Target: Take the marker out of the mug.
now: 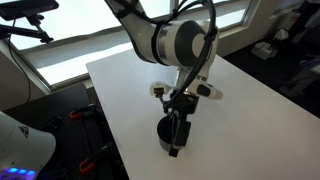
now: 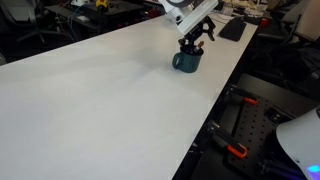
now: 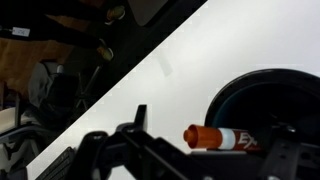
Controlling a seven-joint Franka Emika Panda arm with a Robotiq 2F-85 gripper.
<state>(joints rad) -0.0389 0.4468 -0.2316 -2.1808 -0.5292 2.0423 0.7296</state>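
While one marker (image 3: 222, 138) sat over the one dark teal mug (image 2: 186, 63), the gripper's (image 2: 191, 45) hold stayed unclear.

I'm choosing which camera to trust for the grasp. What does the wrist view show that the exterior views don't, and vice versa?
Only the wrist view clearly shows the marker, red cap and white section, between the jaws against the dark mug. Only the exterior views show the arm. All share the gripper at the mug on the white surface.
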